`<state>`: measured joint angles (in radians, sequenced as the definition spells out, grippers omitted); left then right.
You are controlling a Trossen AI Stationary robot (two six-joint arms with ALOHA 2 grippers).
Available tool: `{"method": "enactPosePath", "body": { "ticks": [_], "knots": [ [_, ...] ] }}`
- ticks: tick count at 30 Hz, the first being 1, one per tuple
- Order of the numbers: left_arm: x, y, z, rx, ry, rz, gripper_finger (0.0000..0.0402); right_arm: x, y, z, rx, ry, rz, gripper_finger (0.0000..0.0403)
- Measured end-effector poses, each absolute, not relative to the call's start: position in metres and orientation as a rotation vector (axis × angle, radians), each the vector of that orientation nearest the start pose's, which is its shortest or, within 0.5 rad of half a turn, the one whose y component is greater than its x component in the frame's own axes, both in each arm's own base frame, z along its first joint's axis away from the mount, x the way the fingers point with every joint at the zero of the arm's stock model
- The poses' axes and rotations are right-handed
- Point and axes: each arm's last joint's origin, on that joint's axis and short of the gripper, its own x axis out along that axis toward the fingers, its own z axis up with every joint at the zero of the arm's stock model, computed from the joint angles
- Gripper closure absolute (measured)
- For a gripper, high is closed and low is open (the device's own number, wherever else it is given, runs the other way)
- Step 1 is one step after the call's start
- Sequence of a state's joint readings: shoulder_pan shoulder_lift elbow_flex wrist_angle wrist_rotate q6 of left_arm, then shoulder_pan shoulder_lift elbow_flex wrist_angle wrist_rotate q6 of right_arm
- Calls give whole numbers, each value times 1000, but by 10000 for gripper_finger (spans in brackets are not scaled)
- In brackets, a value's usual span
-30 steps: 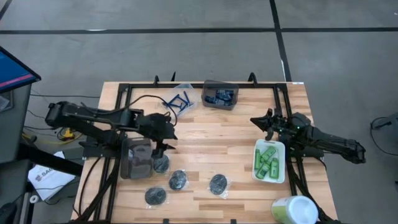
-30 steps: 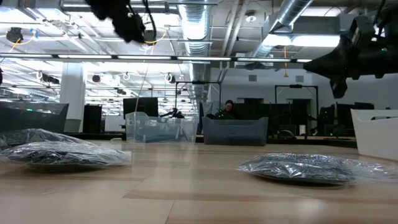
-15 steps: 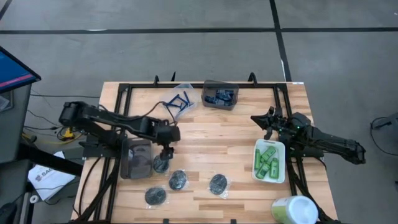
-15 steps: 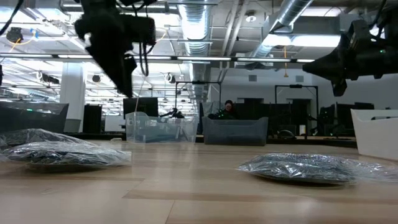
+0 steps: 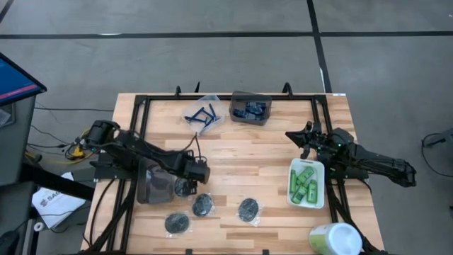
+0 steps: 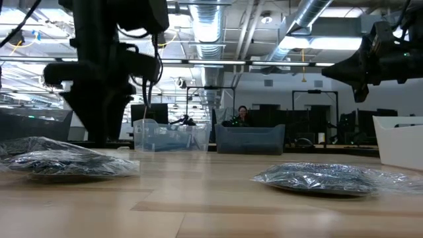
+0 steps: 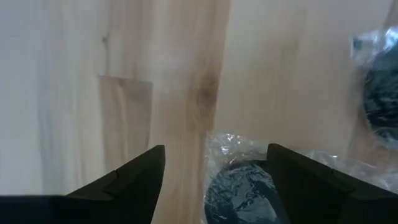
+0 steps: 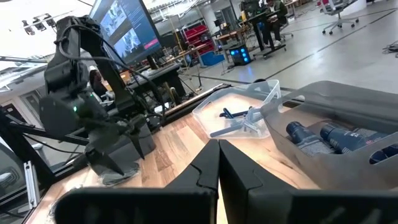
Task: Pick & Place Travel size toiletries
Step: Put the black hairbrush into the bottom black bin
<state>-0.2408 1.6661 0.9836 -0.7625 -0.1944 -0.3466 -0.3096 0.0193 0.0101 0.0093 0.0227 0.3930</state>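
Several dark round discs in clear wrap lie on the near part of the wooden table: one (image 5: 182, 190) beside the grey bin (image 5: 156, 183), others (image 5: 203, 205), (image 5: 248, 209), (image 5: 177, 224). My left gripper (image 5: 190, 183) points down, open, low over the first disc (image 7: 239, 194); its fingers (image 7: 140, 177) stand on either side of it, and I cannot tell whether they touch. It also shows in the low view (image 6: 99, 132). My right gripper (image 5: 303, 138) is shut and empty, hovering above the table's right side, far of the white tray (image 5: 292, 170) of green mini bottles (image 5: 306, 184).
A clear bin with blue razors (image 5: 204, 115) and a grey bin with navy tubes (image 5: 250, 108) stand at the far edge. A large pale-green-topped tub (image 5: 333, 239) stands at the near right corner. A black frame runs round the table. Bare wood lies in the middle.
My left gripper has come down from high above the table, moving a little toward the near edge, and now stands low over the disc beside the grey bin. The discs have stayed where they were.
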Motion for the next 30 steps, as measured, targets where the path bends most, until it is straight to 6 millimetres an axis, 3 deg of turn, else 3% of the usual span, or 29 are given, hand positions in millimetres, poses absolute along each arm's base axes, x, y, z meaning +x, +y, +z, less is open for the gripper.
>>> {"method": "enactPosePath", "body": {
  "ticks": [14, 18, 27, 30],
  "knots": [
    [285, -66, 134, 85, 1469, 241, 136, 93, -31, 166, 389, -65, -328, 403],
    [284, -66, 135, 69, 1466, 229, 188, 93, -31, 166, 389, -65, -328, 403],
    [284, -61, 138, 24, 1464, 206, 368, 93, -31, 166, 389, -64, -329, 403],
    [285, -60, 138, 21, 1461, 188, 394, 93, -31, 166, 389, -64, -329, 403]
  ]
}}
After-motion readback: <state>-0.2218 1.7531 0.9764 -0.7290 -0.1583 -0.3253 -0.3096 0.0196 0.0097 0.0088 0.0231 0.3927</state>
